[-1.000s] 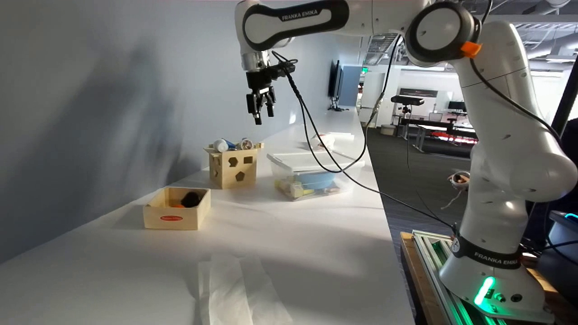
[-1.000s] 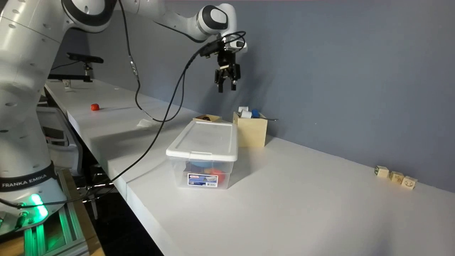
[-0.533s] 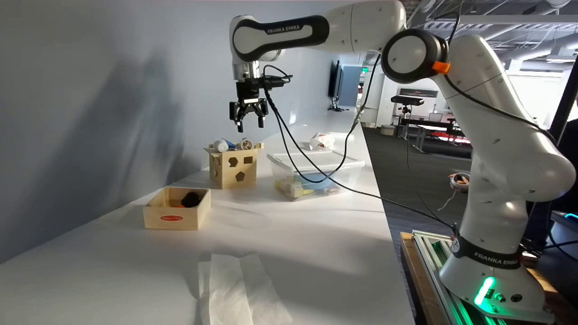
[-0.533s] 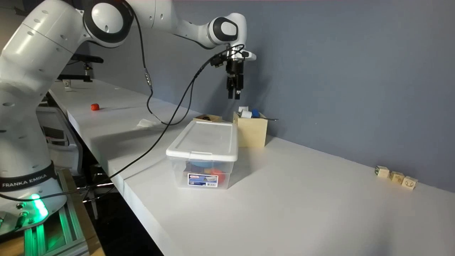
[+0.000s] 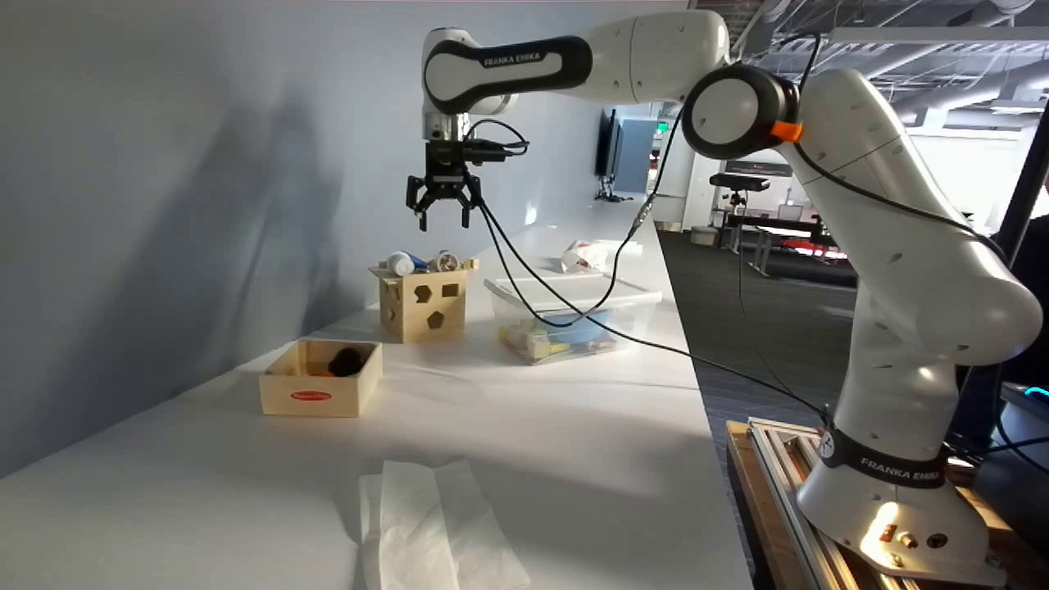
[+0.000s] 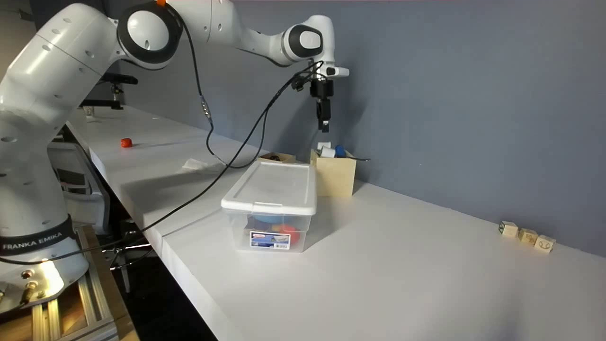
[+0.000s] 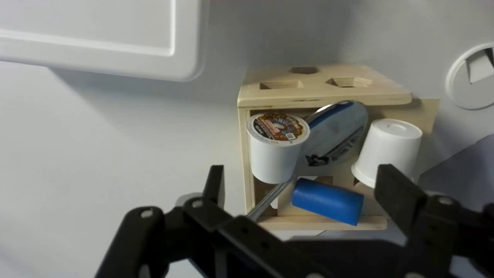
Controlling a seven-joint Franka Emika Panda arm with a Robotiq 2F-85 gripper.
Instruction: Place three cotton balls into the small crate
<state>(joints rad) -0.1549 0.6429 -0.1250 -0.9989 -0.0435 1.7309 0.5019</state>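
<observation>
The small crate [image 5: 283,397] is a shallow light-wood box with a red oval, near the wall in an exterior view. A dark brown-black ball [image 5: 347,361] lies in its right part, with a bit of orange [image 5: 325,374] beside it, partly hidden. In an exterior view only the crate's top [image 6: 289,157] shows behind the tub. No other cotton ball is clearly seen. My gripper [image 5: 444,224] hangs high above the wooden cube, beyond and right of the crate. It is open and empty, its fingers wide apart in the wrist view [image 7: 300,170].
The wooden cube [image 5: 438,328] holds white cups [image 7: 274,162], a blue cylinder [image 7: 328,200] and a spoon-like object [image 7: 335,131]. A lidded clear tub [image 6: 270,184] stands beside it. White paper [image 5: 426,524] lies in front. Small blocks [image 6: 528,235] sit by the grey wall.
My gripper has come down and towards the wall, over the cube, and has turned about its upright axis. It stays open. The base lights changed from green to yellow-white. The crate has not moved.
</observation>
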